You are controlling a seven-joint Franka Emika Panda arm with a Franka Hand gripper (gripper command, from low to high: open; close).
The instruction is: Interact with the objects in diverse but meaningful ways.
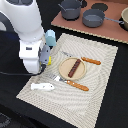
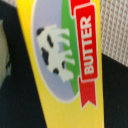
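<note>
Filling the wrist view almost whole, the yellow butter packet [image 2: 60, 70] is recorded first: flat, rectangular, printed with a cow and a red "BUTTER" banner, held between the jaws. It is judged light, stiff and smooth-faced, likely to slide; a hold across its two long edges is advised. In the exterior view it is all but hidden behind the arm.

Jaws [image 1: 46, 62]: fingers are masked by the arm's body and absent from the wrist view, but they are part open, holding the butter packet.

Pale-blue block [image 1: 50, 35]: beside the jaws, partly covered by the arm; judged rigid, its facets giving flat faces for gripping.

Dark-brown stick [image 1: 74, 68]: lying on the tan plate [image 1: 64, 73], near the jaws; judged light, to be pinched mid-length.

White piece [image 1: 42, 86]: on the mat, near the jaws; detail too blurred to read.
</note>
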